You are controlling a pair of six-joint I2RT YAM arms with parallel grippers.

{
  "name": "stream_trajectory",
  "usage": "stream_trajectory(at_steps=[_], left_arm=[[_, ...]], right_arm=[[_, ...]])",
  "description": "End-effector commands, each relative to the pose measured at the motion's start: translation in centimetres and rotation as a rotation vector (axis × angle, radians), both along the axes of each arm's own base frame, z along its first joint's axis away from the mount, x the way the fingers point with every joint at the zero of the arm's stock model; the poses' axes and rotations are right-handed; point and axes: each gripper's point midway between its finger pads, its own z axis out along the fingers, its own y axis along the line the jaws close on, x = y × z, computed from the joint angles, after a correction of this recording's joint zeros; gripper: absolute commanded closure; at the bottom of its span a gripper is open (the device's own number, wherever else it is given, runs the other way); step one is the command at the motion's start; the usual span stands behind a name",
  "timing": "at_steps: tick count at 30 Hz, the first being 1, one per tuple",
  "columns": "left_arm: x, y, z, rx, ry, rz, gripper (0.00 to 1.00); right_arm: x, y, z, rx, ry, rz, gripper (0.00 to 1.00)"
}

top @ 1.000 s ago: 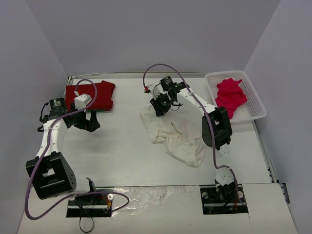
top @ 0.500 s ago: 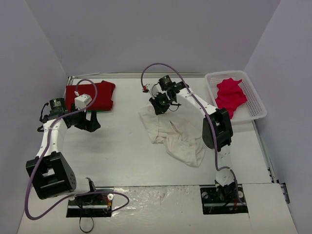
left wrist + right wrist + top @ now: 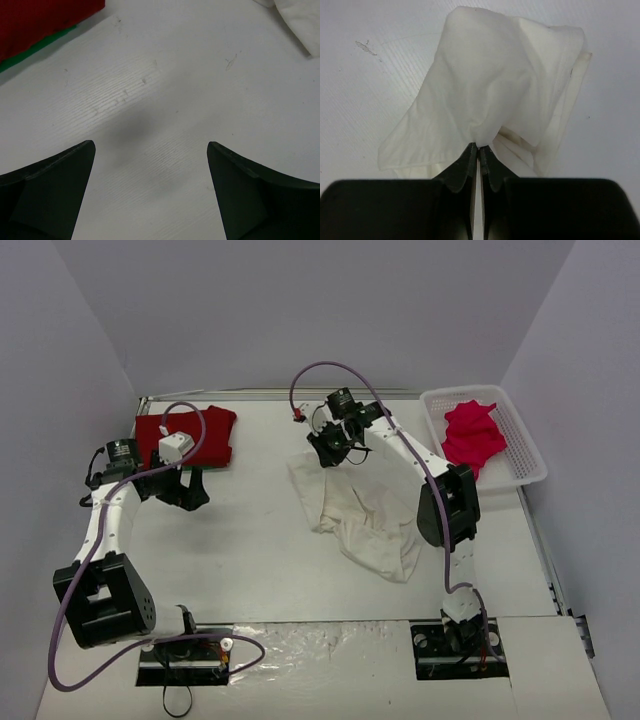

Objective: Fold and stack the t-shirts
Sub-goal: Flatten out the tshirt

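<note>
Centrally on the desk point(image 3: 250, 540): cream-white t-shirt point(image 3: 365, 525), crumpled, long axis running 11 to 5 o'clock in the top view. Right pincer point(image 3: 478, 146) clamped on a bunched fold at its 11 o'clock end; only the wrist view shows the pinch. Left pincer point(image 3: 150, 147) spread wide over bare desk, red t-shirt point(image 3: 205, 435) at its 12 o'clock. Pinkish-red t-shirt point(image 3: 470, 435) in basket point(image 3: 528, 468) at 2 o'clock, seen only from above.
</note>
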Motion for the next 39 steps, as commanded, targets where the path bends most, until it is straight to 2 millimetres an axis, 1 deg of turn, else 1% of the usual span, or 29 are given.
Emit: stream_trajectory(at_steps=[1,2,4,5,7,8,9,11,12,13,14,15,16,17,18,19,20,21,22,23,24,26,27,29,30,33,34,36,39], left_arm=[[0.6,-1.1,2.4,0.036,-0.064,-0.069,0.06],[0.6,-1.8,2.7,0.040,-0.065,-0.097,0.06],[0.5,-2.5,3.2,0.052,-0.076,-0.138,0.06],[0.3,-3.3,3.4,0.053,-0.083,-0.169,0.06],[0.1,-4.3,4.6,0.046,-0.109,-0.215,0.06],[-0.1,-4.9,5.0,0.042,-0.117,-0.238,0.06],[-0.1,-5.4,5.3,0.038,-0.127,-0.248,0.06],[0.6,-6.8,6.3,0.020,-0.161,-0.257,0.06],[0.8,-7.3,6.3,-0.019,-0.138,-0.209,0.06],[1.4,-7.7,6.4,-0.045,-0.143,-0.187,0.06],[2.5,-8.5,7.2,-0.082,-0.198,-0.192,0.06],[3.0,-9.1,7.3,-0.122,-0.197,-0.183,0.06],[3.5,-10.1,6.6,-0.193,-0.140,-0.155,0.06],[4.2,-11.0,7.0,-0.226,-0.146,-0.170,0.06],[4.0,-13.3,6.9,-0.250,-0.106,-0.213,0.06],[4.4,-14.4,5.5,-0.256,-0.049,-0.229,0.06],[5.0,-15.2,6.3,-0.262,-0.052,-0.247,0.06],[5.0,-16.4,6.2,-0.281,-0.030,-0.266,0.06],[5.5,-17.0,5.5,-0.301,-0.001,-0.264,0.06],[6.5,-17.6,6.2,-0.325,-0.035,-0.272,0.05],[6.6,-18.7,5.8,-0.389,0.021,-0.268,0.06],[7.7,-20.3,7.0,-0.449,0.014,-0.305,0.06],[7.5,-21.9,6.1,-0.491,0.084,-0.332,0.06],[7.5,-23.8,6.4,-0.526,0.128,-0.367,0.06],[6.7,-25.5,5.2,-0.542,0.183,-0.402,0.06],[5.3,-27.9,3.7,-0.558,0.266,-0.466,0.06],[4.1,-29.1,3.0,-0.547,0.309,-0.490,0.06],[2.9,-29.9,1.4,-0.533,0.358,-0.506,0.06],[0.5,-32.2,0.3,-0.567,0.424,-0.573,0.06]], right_arm=[[-0.1,-0.4,8.9,0.056,-0.167,-0.019,1.00],[-0.3,-0.7,10.3,0.061,-0.189,-0.024,1.00],[-0.9,-1.2,11.4,0.062,-0.196,-0.033,1.00],[-1.5,-1.5,12.8,0.076,-0.214,-0.027,1.00],[-2.8,-2.2,13.4,0.064,-0.210,0.001,1.00],[-3.6,-2.6,14.6,0.073,-0.227,0.012,1.00],[-4.3,-2.9,14.9,0.069,-0.225,0.029,1.00],[-6.8,-4.4,15.2,0.034,-0.201,0.078,1.00],[-8.0,-5.1,15.0,0.016,-0.173,0.091,1.00],[-8.9,-5.6,14.9,0.007,-0.162,0.107,1.00],[-10.2,-6.4,14.7,-0.007,-0.154,0.121,1.00],[-10.8,-6.8,14.6,-0.011,-0.149,0.121,1.00],[-11.5,-7.2,14.5,-0.015,-0.141,0.126,1.00],[-12.5,-7.9,14.2,-0.023,-0.135,0.134,1.00],[-12.9,-8.3,14.0,-0.033,-0.129,0.125,1.00],[-13.6,-8.8,14.4,-0.029,-0.139,0.123,1.00],[-14.2,-9.2,14.3,-0.034,-0.131,0.125,1.00],[-15.0,-9.8,13.4,-0.053,-0.109,0.135,1.00],[-15.5,-10.4,13.8,-0.053,-0.126,0.127,1.00],[-15.9,-10.8,13.7,-0.059,-0.127,0.125,1.00],[-16.2,-11.4,13.1,-0.071,-0.116,0.122,1.00],[-16.7,-12.4,13.5,-0.065,-0.131,0.108,1.00],[-16.9,-12.8,12.9,-0.073,-0.118,0.102,1.00],[-17.1,-13.5,12.9,-0.075,-0.122,0.087,1.00],[-17.3,-13.7,12.6,-0.078,-0.116,0.083,1.00],[-17.3,-14.5,12.0,-0.093,-0.105,0.063,1.00],[-17.3,-14.5,11.9,-0.096,-0.104,0.064,1.00],[-17.1,-14.8,11.6,-0.103,-0.096,0.059,1.00],[-16.7,-15.0,10.9,-0.120,-0.082,0.054,1.00]])
